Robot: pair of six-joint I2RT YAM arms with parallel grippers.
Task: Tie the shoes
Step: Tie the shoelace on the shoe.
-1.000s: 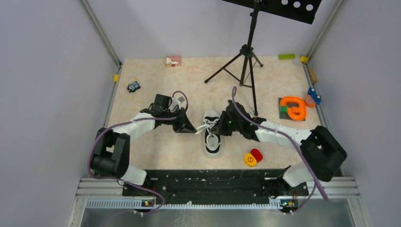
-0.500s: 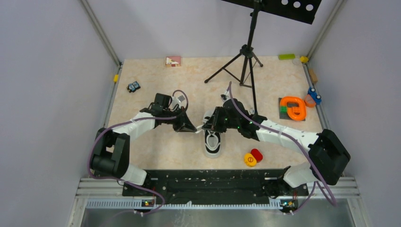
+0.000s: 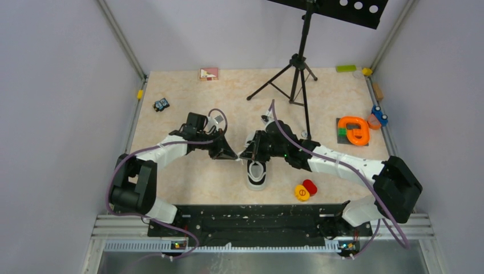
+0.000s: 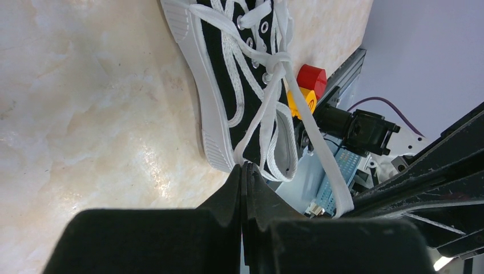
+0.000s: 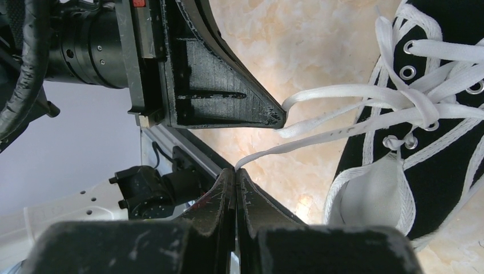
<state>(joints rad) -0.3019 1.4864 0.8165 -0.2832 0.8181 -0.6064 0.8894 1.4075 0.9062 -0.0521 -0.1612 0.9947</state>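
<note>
The black sneaker (image 3: pixel 257 173) with white laces, toe cap and sole rim lies mid-table, toe away from the arm bases. My left gripper (image 3: pixel 234 156) sits just left of it and is shut on a loop of white lace (image 4: pixel 258 123) at its tip (image 4: pixel 245 166). My right gripper (image 3: pixel 244 154) reaches over the shoe's left side, almost tip to tip with the left one. It is shut on a lace strand (image 5: pixel 319 137) at its tip (image 5: pixel 236 170). A first crossing of the laces sits over the shoe's eyelets (image 5: pixel 419 108). The shoe (image 4: pixel 220 74) fills the top of the left wrist view.
A black tripod stand (image 3: pixel 297 74) rises behind the shoe. Red and yellow round pieces (image 3: pixel 305 190) lie right of its heel. An orange ring toy (image 3: pixel 354 130), a blue toy (image 3: pixel 379 116), a small toy car (image 3: pixel 161 104) and a card (image 3: pixel 209 73) lie around the table edges.
My right gripper has moved left across the shoe toward the left gripper, drawing its lace strand along. The left arm has stayed put.
</note>
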